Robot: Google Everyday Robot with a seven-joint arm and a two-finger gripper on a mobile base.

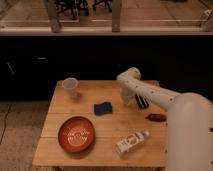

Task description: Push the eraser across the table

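Note:
The eraser point(142, 101), a small black block with pale stripes, lies on the light wooden table point(90, 150) near its far right side. My gripper point(127, 100) hangs from the white arm point(150, 93) and sits low over the table, just left of the eraser and close against it. The blue soft pad point(102, 108) lies to the left of the gripper.
A small reddish-brown oblong thing point(156, 117) lies near the right edge. A clear plastic cup point(70, 86) stands at the far left. A red bowl point(76, 134) sits front left. A pale bottle point(132, 142) lies on its side front right.

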